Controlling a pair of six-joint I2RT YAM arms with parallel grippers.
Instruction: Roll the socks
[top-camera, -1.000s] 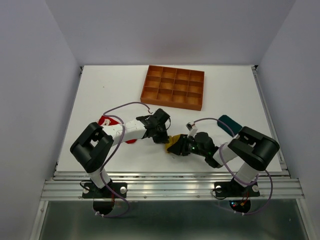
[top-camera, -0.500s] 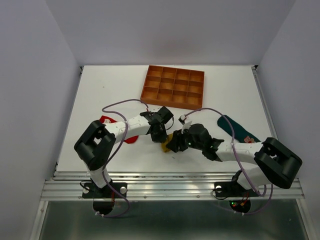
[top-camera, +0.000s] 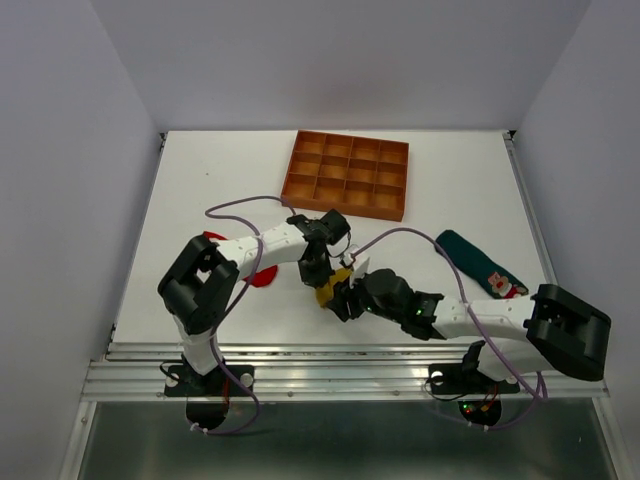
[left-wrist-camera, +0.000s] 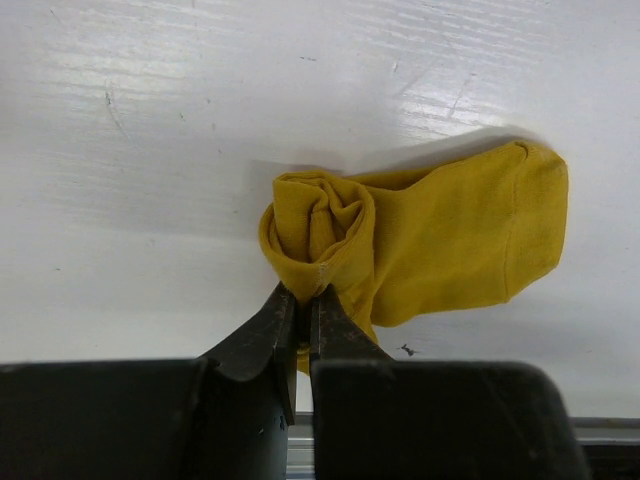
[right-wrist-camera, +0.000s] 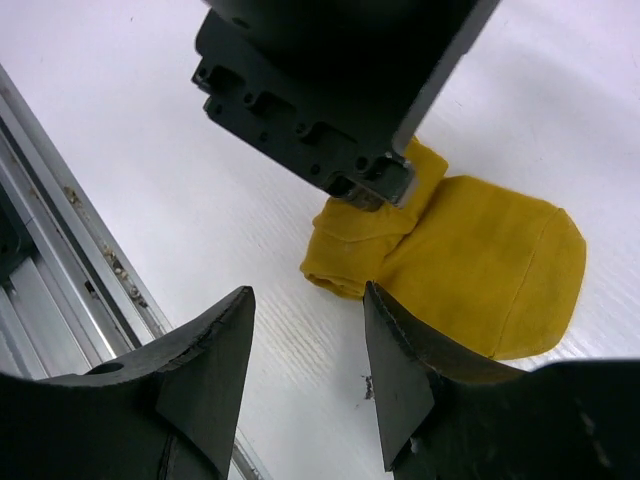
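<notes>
Yellow sock lies sideways in left wrist view, left fingers pinching its rolled end; right fingers spread.

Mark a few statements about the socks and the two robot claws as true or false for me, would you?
1. The left gripper pinches the rolled end of the yellow sock. True.
2. The right gripper is clamped on the yellow sock. False: its fingers are spread open beside the sock and hold nothing.
3. The teal sock sits inside the tray. False: it lies flat on the table, to the right of the tray and apart from it.
4. The yellow sock is only partly rolled; its other end lies flat. True.
</notes>
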